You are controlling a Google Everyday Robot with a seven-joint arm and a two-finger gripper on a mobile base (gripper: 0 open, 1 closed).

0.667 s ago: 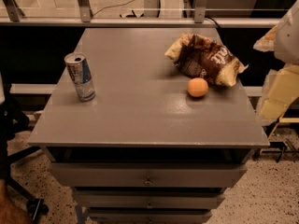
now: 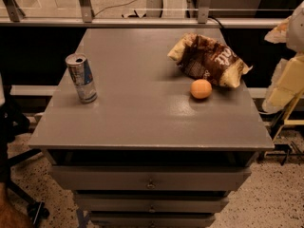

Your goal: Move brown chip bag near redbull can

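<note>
The brown chip bag (image 2: 209, 60) lies crumpled at the back right of the grey table top (image 2: 142, 113). The redbull can (image 2: 81, 78) stands upright near the table's left edge, far from the bag. My gripper (image 2: 288, 82) shows only as pale arm parts at the right edge of the view. It is beyond the table's right side, right of the bag, and touches nothing.
A small round orange fruit (image 2: 201, 89) sits just in front of the bag. The table has drawers (image 2: 149, 179) below its front edge. A rail and glass panel (image 2: 142, 20) run behind it. A dark chair base (image 2: 19, 175) stands at the lower left.
</note>
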